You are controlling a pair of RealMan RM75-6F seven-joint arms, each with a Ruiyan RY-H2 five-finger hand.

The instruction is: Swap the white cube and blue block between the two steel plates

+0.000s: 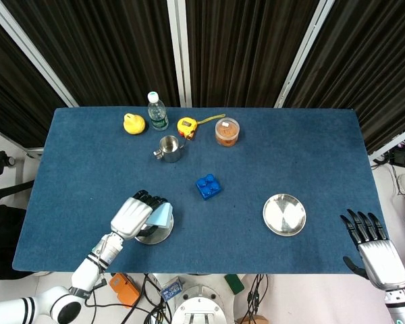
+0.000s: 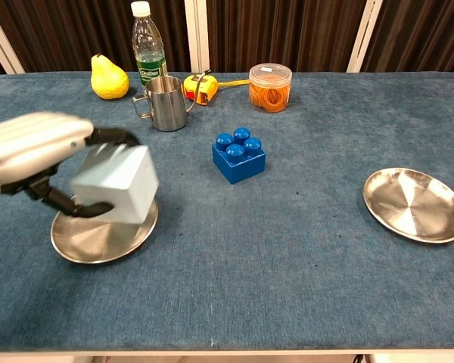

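Steel plates sit nearest the robot's edge of the blue table (image 1: 290,148), and the blue block (image 2: 238,155) between them serves as landmark. Left and nearer than the block lies the left plate (image 2: 91,240), and the left hand (image 2: 32,151) grips the white cube (image 2: 115,184) just above it, fingers curled round the cube's far side and thumb under its near side; the cube is tilted, and the chest view shows it clear of the plate's surface. Right and nearer than the block lies the right plate (image 2: 416,204), bare. Well right of that, at the table's near right corner in the head view, the right hand (image 1: 376,251) hangs with fingers spread and nothing in them. The block itself rests on the cloth, studs up. Beyond the block and to its left stands a steel cup (image 2: 166,103); farther still, along the back, a yellow pear (image 2: 108,77), a water bottle (image 2: 148,47), a yellow tape measure (image 2: 203,88) and, almost straight behind the block, a clear jar (image 2: 270,87) with orange contents.
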